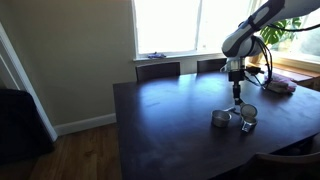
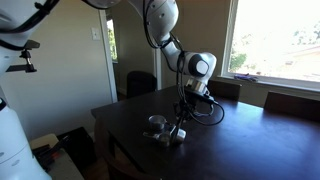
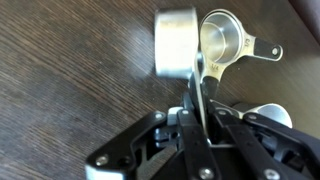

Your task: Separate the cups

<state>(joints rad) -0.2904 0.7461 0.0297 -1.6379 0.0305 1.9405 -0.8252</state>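
On the dark wooden table, the measuring cups are sitting in a tight cluster directly under the gripper. Its jaws are pinching narrowly on a long flat handle. I think it belongs to the cup lying on its side, though the joint is hard to read in the wrist view.

I am worrying that a lift from here is going to drag the neighbouring open cup along, since the two appear to be touching at the rim. Polished metal is slippery too, so the thin handle could be twisting or sliding between the pads under the cup's weight. Another cup is lying just beside one finger and could get knocked as I move.

All four are gleaming bright silver, round-bowled and differing slightly in size.
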